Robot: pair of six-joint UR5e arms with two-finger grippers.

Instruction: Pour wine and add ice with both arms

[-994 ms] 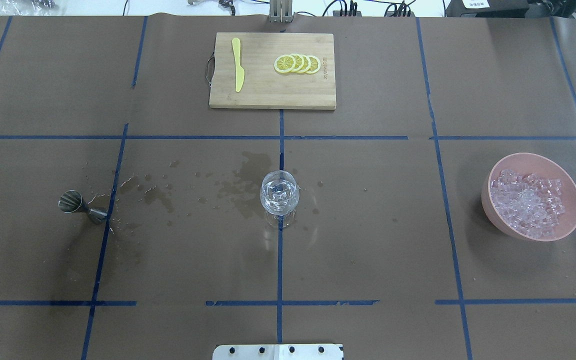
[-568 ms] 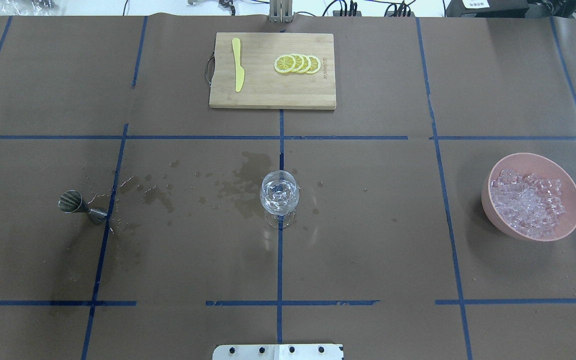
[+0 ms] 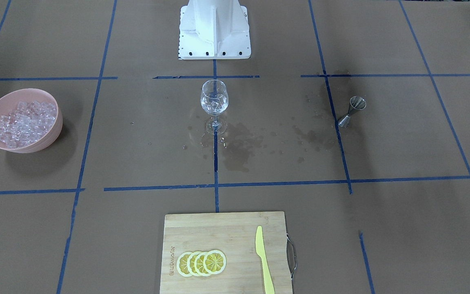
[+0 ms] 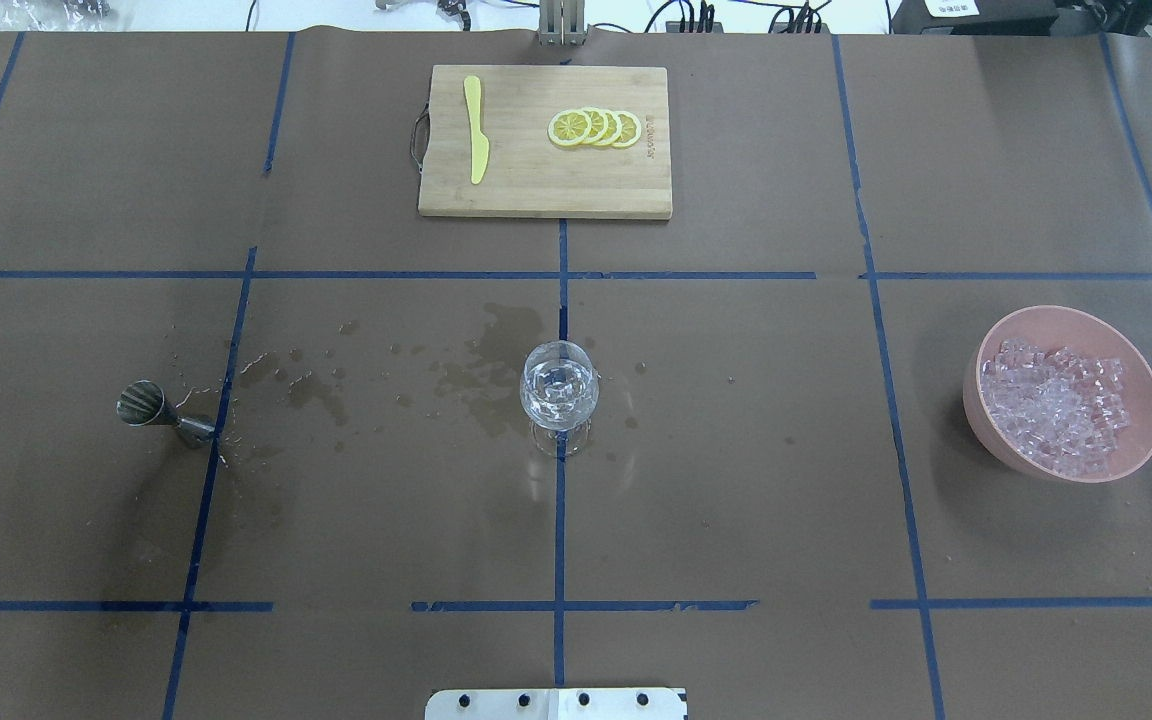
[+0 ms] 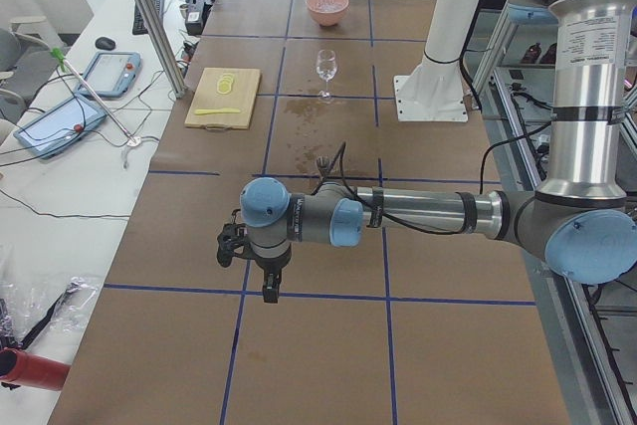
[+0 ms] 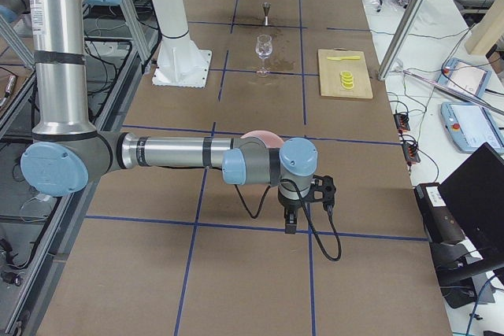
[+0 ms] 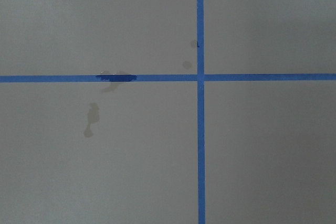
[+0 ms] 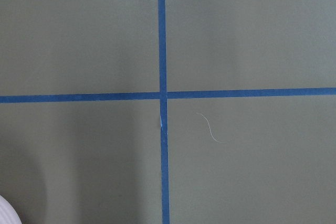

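A clear wine glass [image 4: 558, 393] with a few ice cubes in it stands at the table's middle; it also shows in the front view [image 3: 214, 100]. A pink bowl [image 4: 1066, 325] at the right holds many clear ice cubes [image 4: 1051, 405]. A steel jigger [image 4: 164, 413] stands at the left among wet stains. Neither arm shows in the overhead or front view. The left gripper [image 5: 270, 294] hangs over bare table far beyond the jigger. The right gripper [image 6: 290, 228] hangs beyond the bowl. I cannot tell whether either is open or shut. Both wrist views show brown paper and blue tape, the left one also wet stains and the right one the bowl's edge.
A bamboo cutting board [image 4: 536, 185] at the far middle carries lemon slices [image 4: 594, 128] and a yellow knife [image 4: 476, 130]. The white pedestal base [image 3: 214, 28] stands at the robot's side. Spill stains [image 4: 496, 365] lie left of the glass.
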